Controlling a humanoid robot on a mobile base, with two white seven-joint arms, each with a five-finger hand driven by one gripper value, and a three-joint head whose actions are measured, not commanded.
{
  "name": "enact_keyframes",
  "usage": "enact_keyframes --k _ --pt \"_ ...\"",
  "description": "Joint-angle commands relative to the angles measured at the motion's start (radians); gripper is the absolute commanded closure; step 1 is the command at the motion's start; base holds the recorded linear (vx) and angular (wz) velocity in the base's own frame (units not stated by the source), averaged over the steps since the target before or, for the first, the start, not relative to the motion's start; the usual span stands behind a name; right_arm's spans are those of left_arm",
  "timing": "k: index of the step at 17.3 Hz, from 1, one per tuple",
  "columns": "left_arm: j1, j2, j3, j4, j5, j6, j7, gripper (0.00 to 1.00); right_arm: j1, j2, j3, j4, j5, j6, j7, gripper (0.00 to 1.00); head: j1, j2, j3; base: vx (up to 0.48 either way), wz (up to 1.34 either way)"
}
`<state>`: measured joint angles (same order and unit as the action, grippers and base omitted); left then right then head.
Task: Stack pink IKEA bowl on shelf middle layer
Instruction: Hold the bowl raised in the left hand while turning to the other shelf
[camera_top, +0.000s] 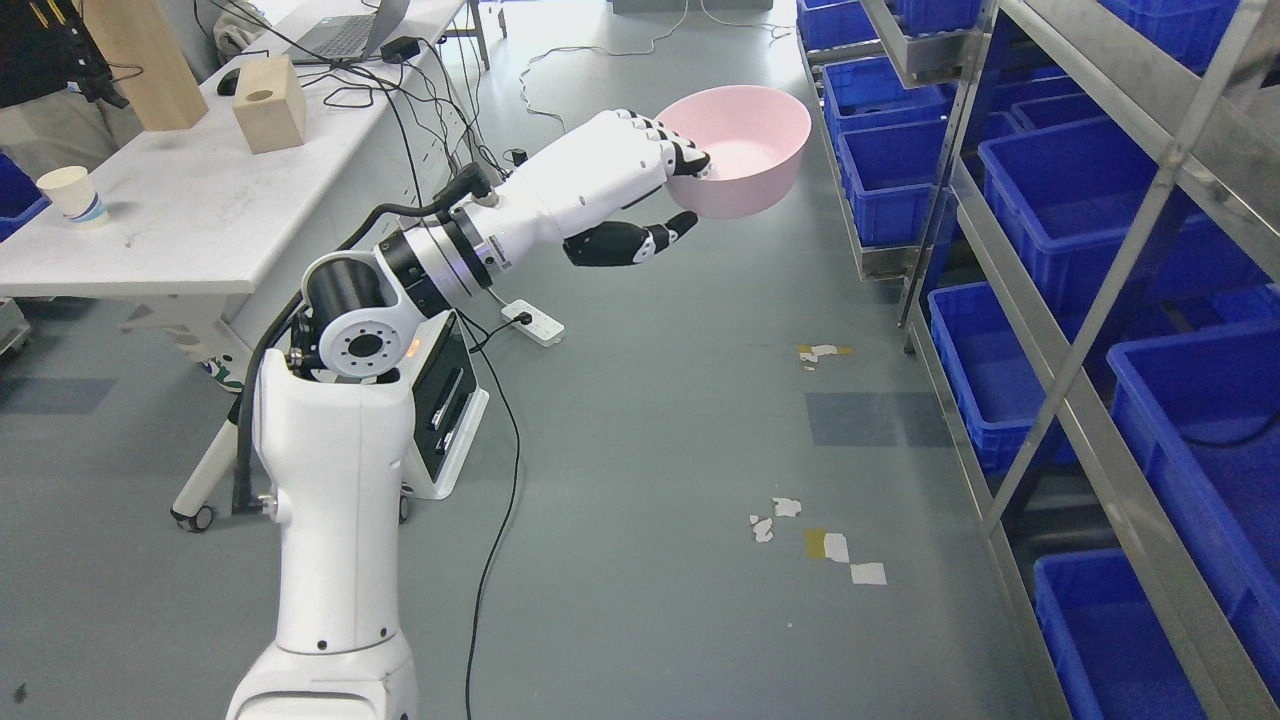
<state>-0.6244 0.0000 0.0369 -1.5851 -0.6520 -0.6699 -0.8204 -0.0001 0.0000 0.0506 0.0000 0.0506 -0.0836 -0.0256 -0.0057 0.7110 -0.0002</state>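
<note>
Left hand (640, 170) grips the pink bowl (745, 150) by its near rim, fingers hooked inside and thumb underneath, holding it in the air over the grey floor, left of the metal shelf (1050, 300) of blue bins (1080, 215).

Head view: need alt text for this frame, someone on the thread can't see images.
The robot's left hand holds a pink bowl by its rim, fingers hooked over the edge, in the air above a grey floor. To the right stands a metal shelf filled with blue bins; to the left, a white table with a paper cup and wooden blocks.
</note>
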Motion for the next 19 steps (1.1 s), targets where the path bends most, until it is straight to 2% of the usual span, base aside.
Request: enact_keyframes --k 1,19 --pt "0.000 0.017 -0.002 -0.001 0.000 0.000 0.001 0.97 0.022 -0.017 0.000 -0.017 0.000 0.001 0.000 0.00 0.0000 0.000 0.000 0.351 0.07" --pt "0.015 0.017 -0.031 -0.003 0.000 -0.005 0.001 0.97 0.022 -0.017 0.000 -0.017 0.000 0.001 0.000 0.00 0.0000 0.000 0.000 0.328 0.09"
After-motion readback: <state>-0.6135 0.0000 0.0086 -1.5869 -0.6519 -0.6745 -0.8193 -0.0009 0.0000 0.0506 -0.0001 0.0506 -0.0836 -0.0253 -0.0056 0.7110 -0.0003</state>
